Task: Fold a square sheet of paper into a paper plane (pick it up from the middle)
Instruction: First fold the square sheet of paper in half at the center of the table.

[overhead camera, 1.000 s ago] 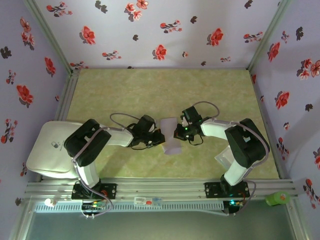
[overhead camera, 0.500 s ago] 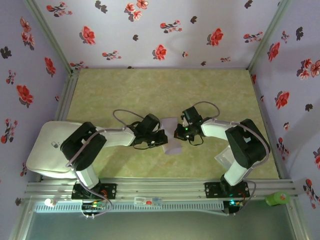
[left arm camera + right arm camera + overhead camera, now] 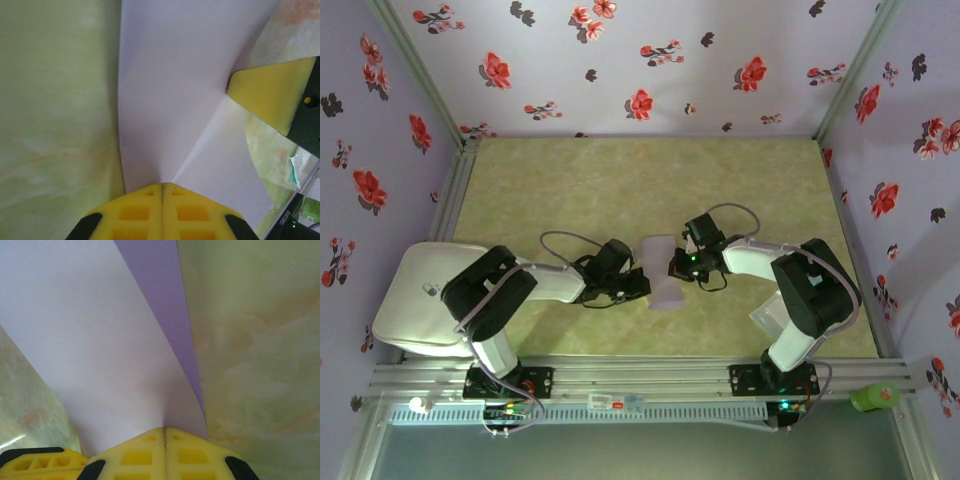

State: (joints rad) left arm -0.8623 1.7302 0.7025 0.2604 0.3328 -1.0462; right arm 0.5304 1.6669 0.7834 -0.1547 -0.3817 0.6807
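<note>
The square sheet of paper, pale lavender, lies folded into a narrow upright shape at the table's middle, between both grippers. A diagonal crease crosses the sheet in the left wrist view. My left gripper is shut, its yellow tips touching the sheet's left edge where the crease ends. My right gripper is shut too, tips resting on the sheet at its right edge, with a darker purple flap beside them. No paper plane shape is in view.
A white pad lies at the near left. A whitish translucent square sits by the right arm's base. A green object rests on the front rail at right. Flowered walls enclose the green table.
My left gripper has shifted slightly toward the near side along the sheet's left edge. The right gripper and the sheet have stayed put.
</note>
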